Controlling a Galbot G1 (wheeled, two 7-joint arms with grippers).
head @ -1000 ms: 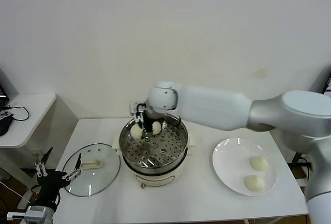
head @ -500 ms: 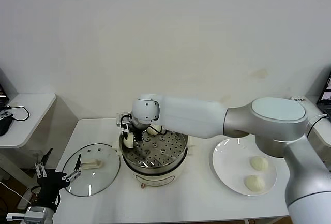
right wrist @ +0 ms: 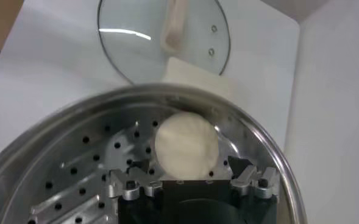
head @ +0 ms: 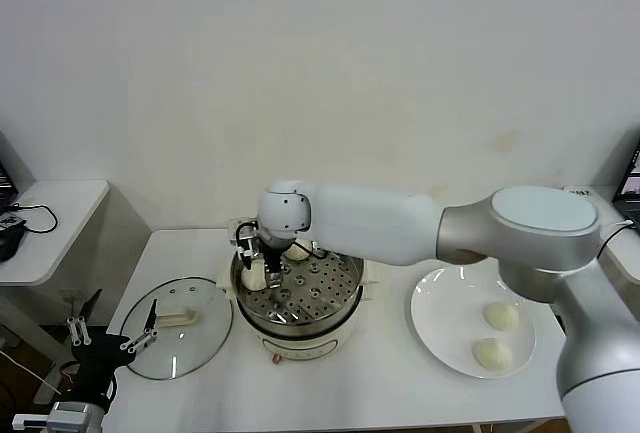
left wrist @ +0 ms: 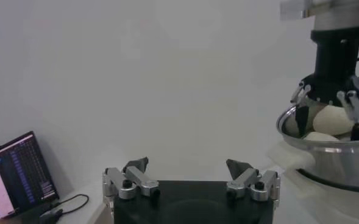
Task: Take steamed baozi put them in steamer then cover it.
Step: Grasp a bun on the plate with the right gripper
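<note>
1. Your right gripper (head: 259, 271) stands with its fingers spread apart, straddling a smooth cream-white baozi (right wrist: 186, 145) without clamping it.
2. Your right arm reaches across from the right edge of the head view, wrist pointing down into the steamer (head: 342, 305) at centre.
3. That bun rests on the perforated steel tray (right wrist: 81, 161), close to the shiny rim; a second baozi (head: 297, 250) lies just behind the wrist, partly hidden.
4. Two more buns (head: 501, 316) lie on the flat white plate (head: 440, 313) at lower right.
5. The clear glass lid (head: 195, 338) with its cream bar handle lies flat at lower left.
6. Your left gripper (left wrist: 191, 180) waits there, fingers wide, holding nothing.
</note>
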